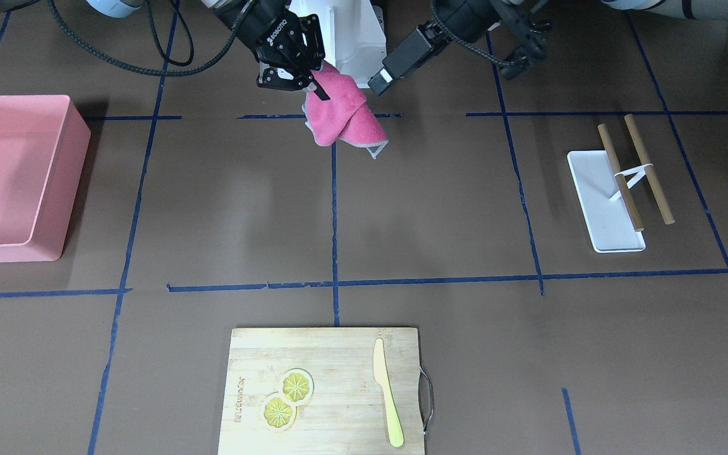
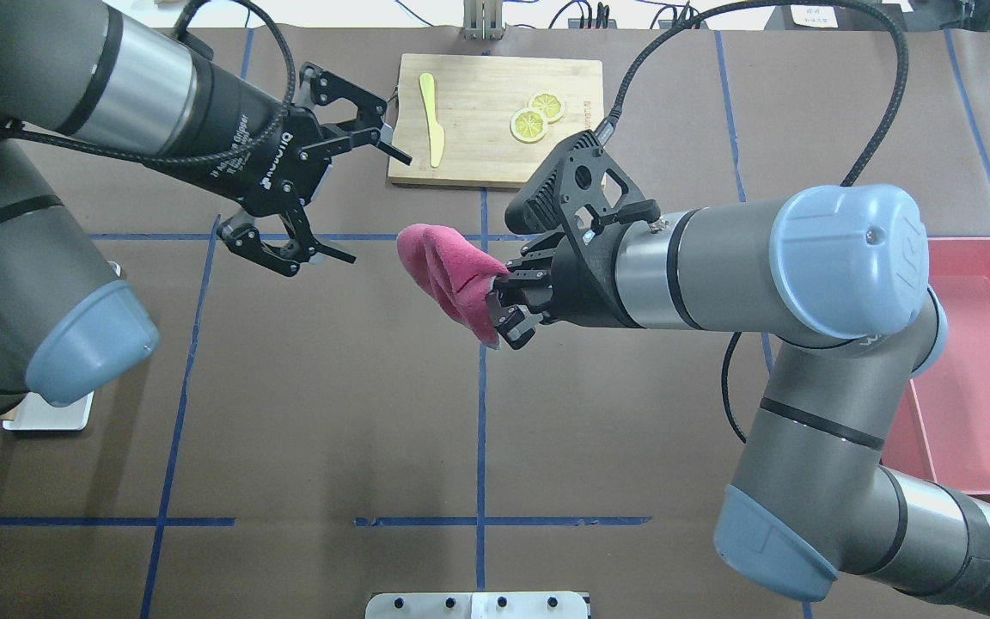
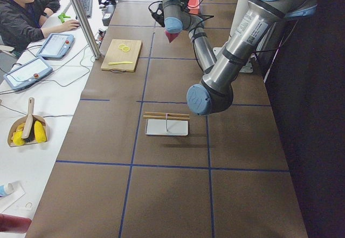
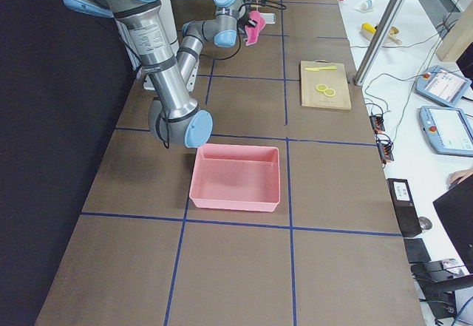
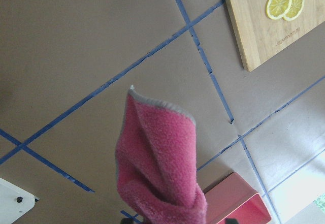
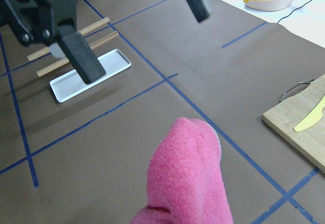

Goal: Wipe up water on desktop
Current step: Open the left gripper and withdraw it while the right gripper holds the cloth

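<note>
The desktop [image 1: 440,208] is a brown surface with blue tape lines; I see no water on it. My right gripper [image 2: 502,307] is shut on a pink cloth [image 2: 448,271], which hangs folded above the desktop near the centre tape line. In the front view the right gripper [image 1: 312,85] holds the cloth [image 1: 345,120] near the robot base. My left gripper [image 2: 375,206] is open and empty, apart from the cloth on its right. The left gripper [image 1: 530,47] also shows in the front view. Both wrist views show the cloth [image 5: 157,158] [image 6: 188,178].
A bamboo cutting board [image 1: 326,392] with lemon slices [image 1: 287,398] and a yellow knife [image 1: 387,392] lies at the far edge. A pink bin [image 1: 16,177] stands on my right. A white tray [image 1: 604,202] with two wooden sticks [image 1: 648,167] lies on my left.
</note>
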`<state>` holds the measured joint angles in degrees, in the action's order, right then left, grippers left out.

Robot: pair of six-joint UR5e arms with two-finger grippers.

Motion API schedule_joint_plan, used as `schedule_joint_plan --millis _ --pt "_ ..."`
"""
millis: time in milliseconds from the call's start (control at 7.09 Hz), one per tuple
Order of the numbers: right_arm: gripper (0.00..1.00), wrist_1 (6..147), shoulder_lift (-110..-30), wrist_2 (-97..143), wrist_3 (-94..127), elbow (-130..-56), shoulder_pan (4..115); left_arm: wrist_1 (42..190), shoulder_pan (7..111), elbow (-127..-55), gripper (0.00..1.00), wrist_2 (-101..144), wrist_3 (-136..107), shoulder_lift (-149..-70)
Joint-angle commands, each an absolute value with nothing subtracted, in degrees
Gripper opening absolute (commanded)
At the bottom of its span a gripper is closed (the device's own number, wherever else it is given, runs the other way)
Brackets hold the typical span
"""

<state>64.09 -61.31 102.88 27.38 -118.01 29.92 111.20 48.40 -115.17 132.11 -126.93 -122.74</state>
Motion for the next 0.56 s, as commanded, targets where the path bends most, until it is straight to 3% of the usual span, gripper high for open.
schedule_joint_plan --millis 0,423 --pt "0.0 72.37 -61.62 102.92 28.47 -118.3 30.15 110.92 49.74 -117.32 1.0 132.19 -113.72 -115.01" --pt "0.0 90.64 -59.34 103.97 41.51 -119.18 29.8 101.74 52.55 -118.03 1.0 132.19 -90.27 -108.56"
